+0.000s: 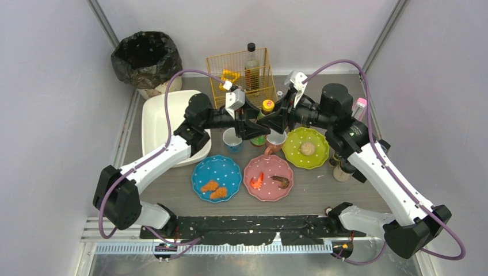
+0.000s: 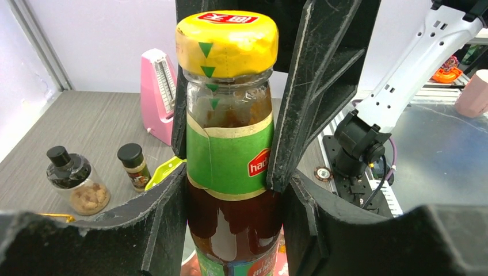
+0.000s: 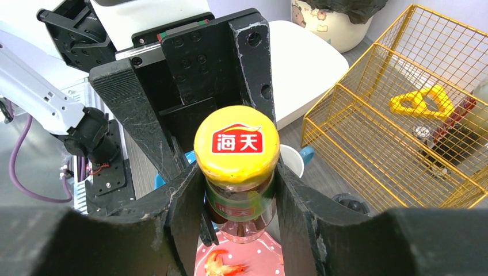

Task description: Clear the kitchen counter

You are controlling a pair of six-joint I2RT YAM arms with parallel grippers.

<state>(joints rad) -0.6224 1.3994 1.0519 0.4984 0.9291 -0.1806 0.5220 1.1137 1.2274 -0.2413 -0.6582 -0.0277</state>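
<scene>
The left gripper (image 2: 233, 192) and right gripper (image 3: 239, 181) both clamp a sauce bottle (image 2: 230, 112), yellow cap (image 3: 237, 144) reading "海天", green label (image 2: 224, 158) with red "had…", over the counter (image 1: 316, 190), 12 o'clock of the pink plate (image 1: 268, 187).

The top view looks steeply down over the whole bench (image 1: 313, 192) from its near edge. The wrist views sit close, facing each other across one yellow-capped bottle (image 2: 230, 144).

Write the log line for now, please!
left jaws: shut on bottle | right jaws: shut on bottle | counter: plates on it
</scene>
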